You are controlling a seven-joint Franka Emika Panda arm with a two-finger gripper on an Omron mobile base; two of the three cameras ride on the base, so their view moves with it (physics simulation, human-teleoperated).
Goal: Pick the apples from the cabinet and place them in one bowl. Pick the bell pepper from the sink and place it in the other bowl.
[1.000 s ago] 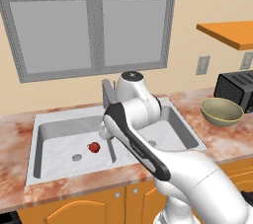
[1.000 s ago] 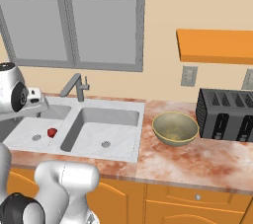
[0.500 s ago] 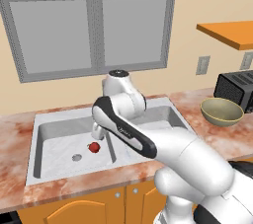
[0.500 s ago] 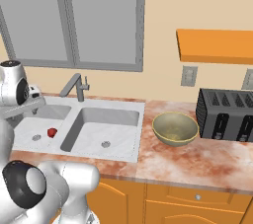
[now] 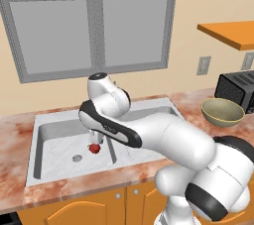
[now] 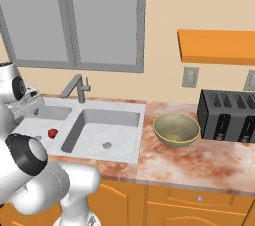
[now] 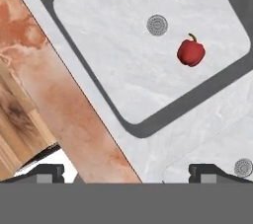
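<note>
Arm now folded lower over sink [image 5: 59,135], claw [image 7: 126,171] spread, seemingly above bell pepper [image 7: 190,52].

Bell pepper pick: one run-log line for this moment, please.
phase: approach | gripper: open, empty, above sink | bell pepper: left basin floor, beside drain | bowl: empty

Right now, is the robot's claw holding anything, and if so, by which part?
Nothing is held. The gripper is open and empty above the sink, and the bell pepper lies free on the basin floor near a drain.

Black toaster [image 6: 226,115] on the marbled counter [image 6: 199,163], grey window [image 5: 94,21] behind.
</note>
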